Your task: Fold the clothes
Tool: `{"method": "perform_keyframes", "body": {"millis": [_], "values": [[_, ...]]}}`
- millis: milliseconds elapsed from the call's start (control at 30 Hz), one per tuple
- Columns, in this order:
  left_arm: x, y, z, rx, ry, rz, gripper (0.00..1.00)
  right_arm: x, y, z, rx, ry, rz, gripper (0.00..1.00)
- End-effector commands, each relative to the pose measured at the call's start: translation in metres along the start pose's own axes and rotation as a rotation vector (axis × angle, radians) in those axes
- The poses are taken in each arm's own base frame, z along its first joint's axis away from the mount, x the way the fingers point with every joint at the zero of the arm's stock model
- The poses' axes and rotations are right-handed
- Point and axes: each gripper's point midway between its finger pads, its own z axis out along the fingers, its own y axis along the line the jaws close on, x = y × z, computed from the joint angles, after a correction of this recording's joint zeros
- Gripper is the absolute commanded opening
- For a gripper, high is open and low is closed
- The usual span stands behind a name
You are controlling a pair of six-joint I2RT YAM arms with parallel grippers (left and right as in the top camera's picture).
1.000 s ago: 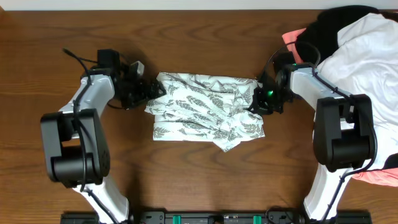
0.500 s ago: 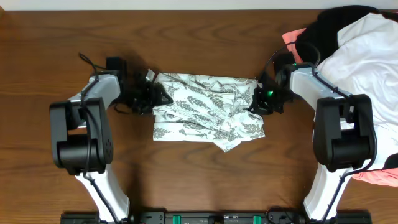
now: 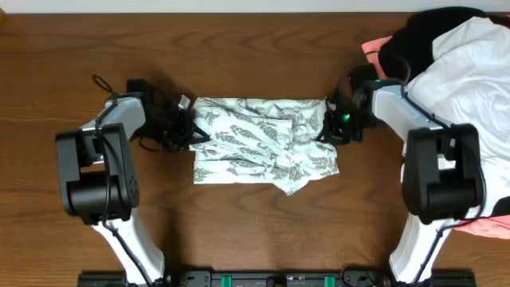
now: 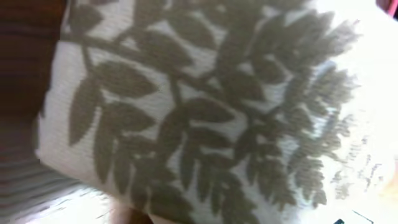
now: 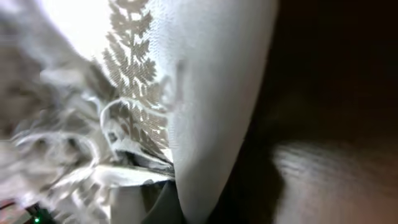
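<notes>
On the bench [image 3: 255, 64], the left end effector [image 3: 189, 132] and right end effector [image 3: 326, 132] pinch opposite edges of limp, light clothes [image 3: 263, 145].

No writing, label, brand, number or sign could be read on the clothes [image 3: 263, 143] or anywhere else in the three views; only a leaf print was seen on the cloth.
</notes>
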Motion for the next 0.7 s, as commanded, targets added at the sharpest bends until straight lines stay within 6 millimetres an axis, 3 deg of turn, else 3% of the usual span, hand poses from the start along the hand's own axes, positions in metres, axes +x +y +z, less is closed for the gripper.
{"method": "perform_keyframes", "body": {"millis": [0, 100, 200, 400, 667], "values": [[-0.005, -0.001, -0.018, -0.038, -0.053, 0.025, 0.06, -0.029, 0.053, -0.064, -0.008, -0.202, -0.205, 0.01], [-0.007, -0.004, -0.025, -0.064, -0.077, 0.046, 0.06, -0.029, 0.088, -0.078, -0.021, -0.246, -0.323, 0.01], [-0.009, -0.008, -0.032, -0.077, -0.098, 0.064, 0.06, -0.023, 0.111, -0.071, -0.010, -0.240, -0.398, 0.00], [-0.010, -0.016, -0.040, -0.075, -0.123, 0.087, 0.06, -0.018, 0.105, -0.051, 0.141, -0.219, -0.379, 0.01], [-0.006, -0.005, -0.041, -0.139, -0.112, 0.068, 0.06, -0.017, 0.091, -0.054, 0.177, -0.209, -0.338, 0.01]]}}
